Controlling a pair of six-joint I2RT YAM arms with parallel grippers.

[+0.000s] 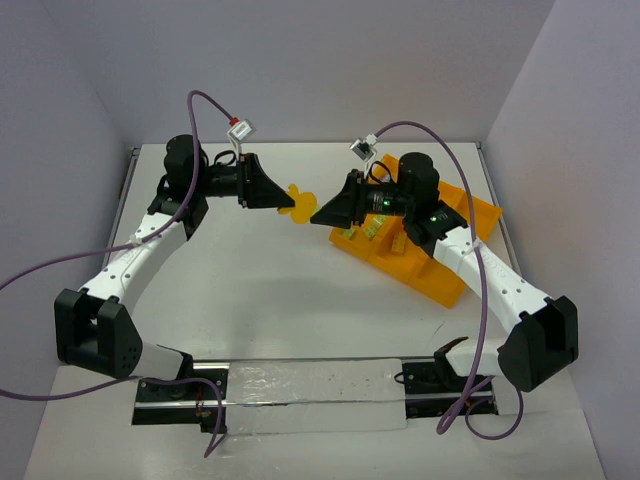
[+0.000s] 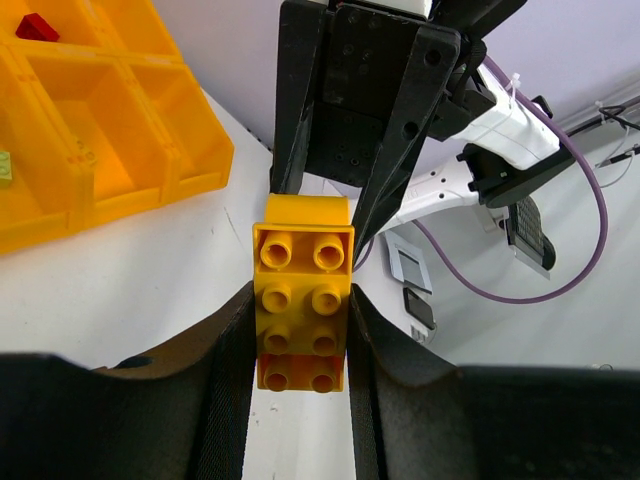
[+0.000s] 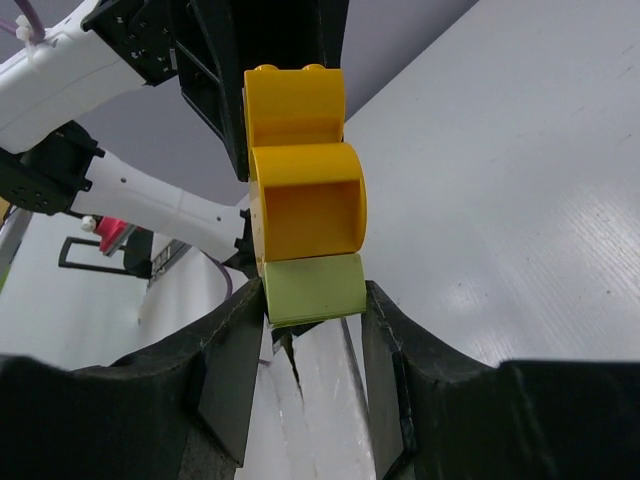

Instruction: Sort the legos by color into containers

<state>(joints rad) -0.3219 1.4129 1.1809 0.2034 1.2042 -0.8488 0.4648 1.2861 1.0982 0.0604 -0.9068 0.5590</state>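
Observation:
My left gripper [image 1: 283, 196] is shut on a yellow lego stack [image 1: 296, 200] held above the table; in the left wrist view [image 2: 300, 295] the studded yellow bricks [image 2: 302, 300] sit between the fingers. A light green brick [image 3: 312, 288] is stuck on the stack's far end. My right gripper [image 1: 318, 210] faces the left one and is closed on that green brick [image 3: 313, 290], with the yellow bricks [image 3: 300, 190] beyond it. The orange-yellow divided tray [image 1: 440, 270] lies at the right, under the right arm.
Light green bricks [image 1: 350, 232] lie in the tray's near-left compartment. A red brick [image 2: 35, 25] lies in a far compartment of the tray [image 2: 190, 150]. Purple cables loop over both arms. Walls close in at the back and both sides.

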